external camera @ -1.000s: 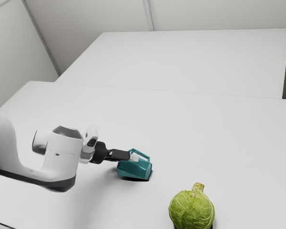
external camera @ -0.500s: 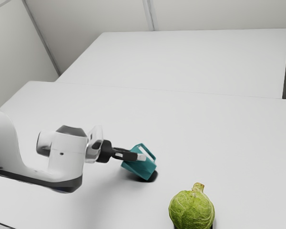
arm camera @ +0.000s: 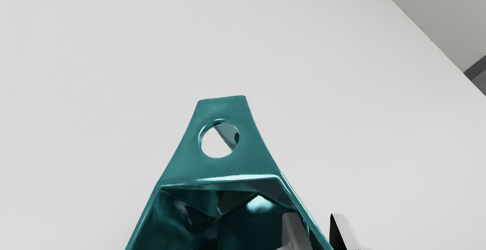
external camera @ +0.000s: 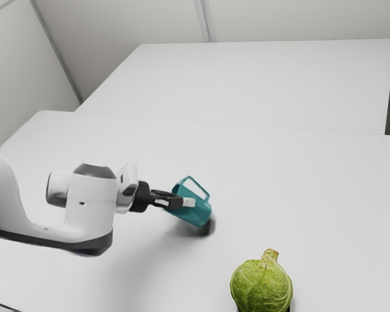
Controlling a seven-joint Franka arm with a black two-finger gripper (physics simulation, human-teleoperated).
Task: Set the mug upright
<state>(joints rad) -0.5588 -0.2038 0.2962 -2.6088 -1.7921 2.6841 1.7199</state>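
Teal and glossy, the mug (external camera: 197,216) is tilted, its mouth toward the robot and its holed handle uppermost. One of the fingers (external camera: 189,203) reaches inside it, the other stays outside, and they pinch its wall between them. It lay on its side on the surface (external camera: 260,169) earlier; now it is raised and tipped. Well apart sits a green cabbage (external camera: 261,286).

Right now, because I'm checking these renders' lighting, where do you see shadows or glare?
Exterior view: a soft, broad shadow on the table near the arm, and a darker patch below the mug. Wrist view: a white glint along the mug's rim and a bright spot inside it.
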